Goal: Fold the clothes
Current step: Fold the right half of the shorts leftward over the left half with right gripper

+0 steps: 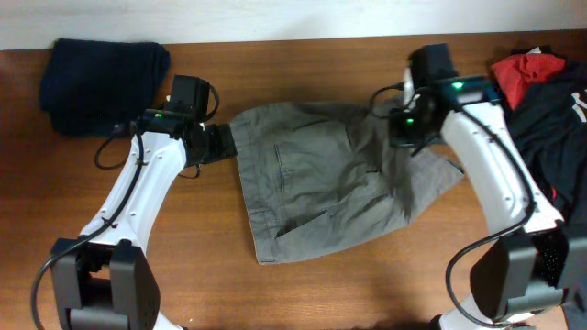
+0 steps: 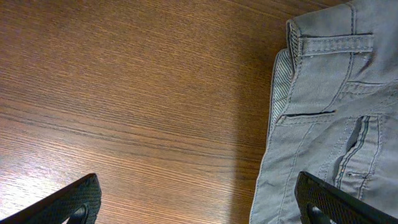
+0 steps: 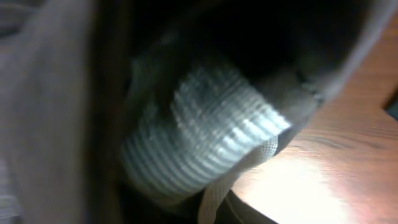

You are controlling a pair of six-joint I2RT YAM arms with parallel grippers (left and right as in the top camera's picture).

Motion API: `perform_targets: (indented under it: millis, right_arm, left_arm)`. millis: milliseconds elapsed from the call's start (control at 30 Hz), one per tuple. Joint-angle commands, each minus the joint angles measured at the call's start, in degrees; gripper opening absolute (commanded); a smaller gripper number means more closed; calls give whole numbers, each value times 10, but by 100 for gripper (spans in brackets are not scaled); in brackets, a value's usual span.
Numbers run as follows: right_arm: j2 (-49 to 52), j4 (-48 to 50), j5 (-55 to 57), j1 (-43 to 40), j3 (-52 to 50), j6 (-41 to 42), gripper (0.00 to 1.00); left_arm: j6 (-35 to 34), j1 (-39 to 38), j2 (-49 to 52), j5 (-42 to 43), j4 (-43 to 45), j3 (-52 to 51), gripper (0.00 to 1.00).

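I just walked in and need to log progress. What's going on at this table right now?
The right gripper holds a bunched part of the grey shorts lifted off the table, apparently mid-fold. The left gripper hangs open beside the waistband, holding nothing. A folded navy garment lies at the far left; a red and black clothes pile waits on the right.

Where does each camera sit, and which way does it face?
Overhead: fixed above the table, facing straight down; shows the left arm, the right arm, the left gripper, and the right gripper holding up the shorts.
Left wrist: on the left arm, facing down at bare table and the shorts' waistband; its two open fingers show at the bottom corners.
Right wrist: on the right arm, pressed close into blurred cloth; its fingers cannot be made out.
Shared: all three see the shorts and the table.
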Motion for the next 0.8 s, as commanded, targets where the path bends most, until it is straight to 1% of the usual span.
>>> perform_targets:
  millis: [0,100,233,300,333,400,533,600,667,767]
  right_arm:
    - [-5,5,-18,45,10,75,4]
    - [-1,23,-77,73,10,81,5]
    - [-1,54,-139,88,10,150,4]
    - [-1,81,-200,90,10,154,4]
    - [-1,105,-259,90,10,162,4]
    - [-1,120,-309,92,10,196,4]
    - [0,122,-319,111,10,201,5]
    - [0,133,-319,137,10,201,14]
    - [2,144,-316,157,10,206,15]
    - [9,154,-277,190,10,239,15]
  left_arm:
    - [-7,0,3,19,-2,-4,99]
    - [-7,0,3,19,-2,-4,99]
    - [-7,2,3,19,7,-4,99]
    - [-7,5,0,17,11,-3,99]
    - [-7,9,-5,14,13,-3,99]
    - [-7,24,-22,12,16,-3,99]
    - [-7,42,-45,12,16,-3,99]
    - [-7,50,-56,12,16,-3,99]
    - [-7,54,-62,12,15,-3,99]
    - [-7,54,-63,12,15,-3,99]
